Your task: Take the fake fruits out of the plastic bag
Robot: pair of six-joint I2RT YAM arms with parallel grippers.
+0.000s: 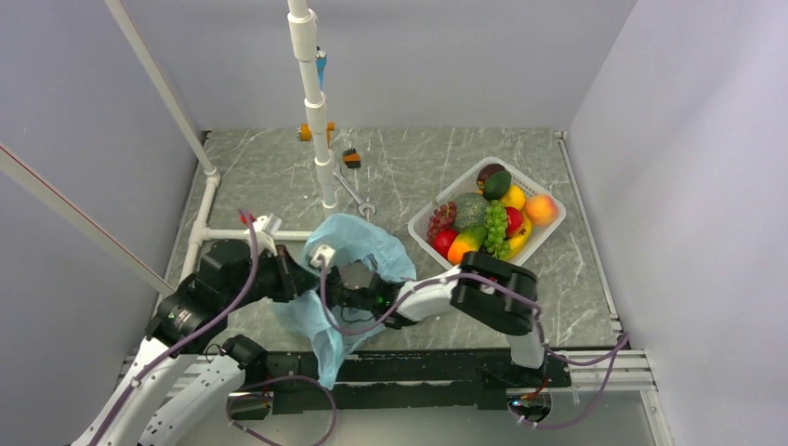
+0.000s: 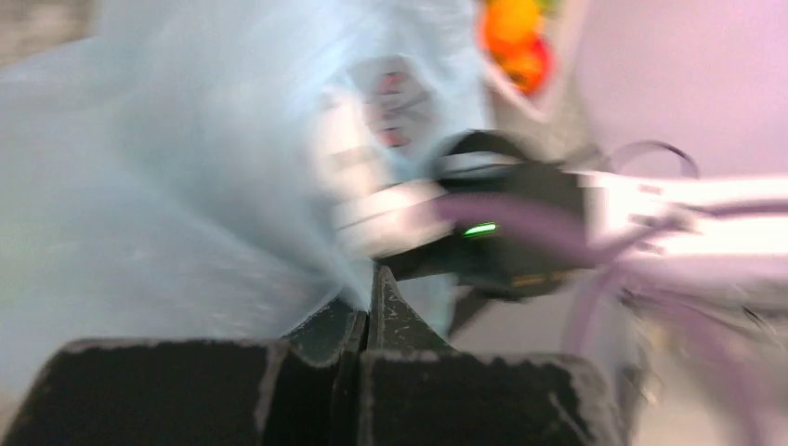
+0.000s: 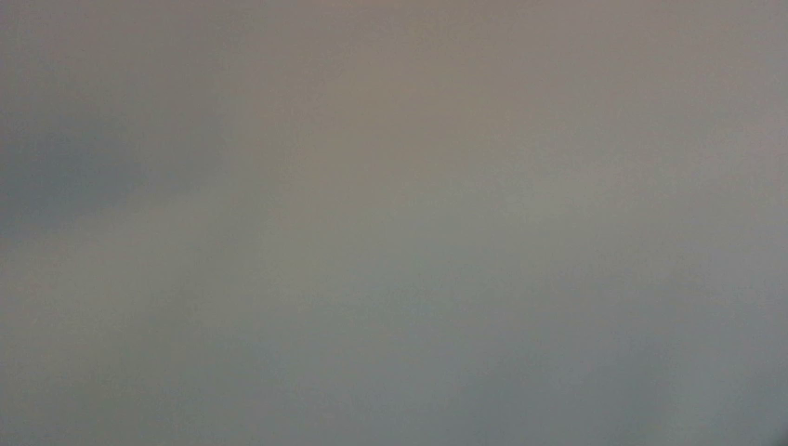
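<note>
Currently the plastic bag [image 1: 372,243] is held up crumpled over the table [image 1: 418,167] by the left gripper near the front edge, between the two arms, with one flap hanging over that edge. Left gripper [image 2: 367,288] is at the bag's left side: in the left wrist view its jaws are closed together with light-blue film pinched at the tips, though that view is motion-blurred. Right gripper [image 1: 358,279] reaches in from the right and is buried in the bag's folds; the right wrist view is flat grey, so whether it is open or closed cannot be told. No fruit is discernible inside the bag from above. Fake fruits on show are all in the white basket [image 1: 416,228], well apart to the bag's right: green grape bunch [image 1: 497,228] in the middle, mango [image 1: 465,247] at the near-left side, peach [image 1: 541,209] at the right corner, avocado [image 1: 495,183] at the far corner. White pipe post [image 1: 321,139] stands behind the bag.
</note>
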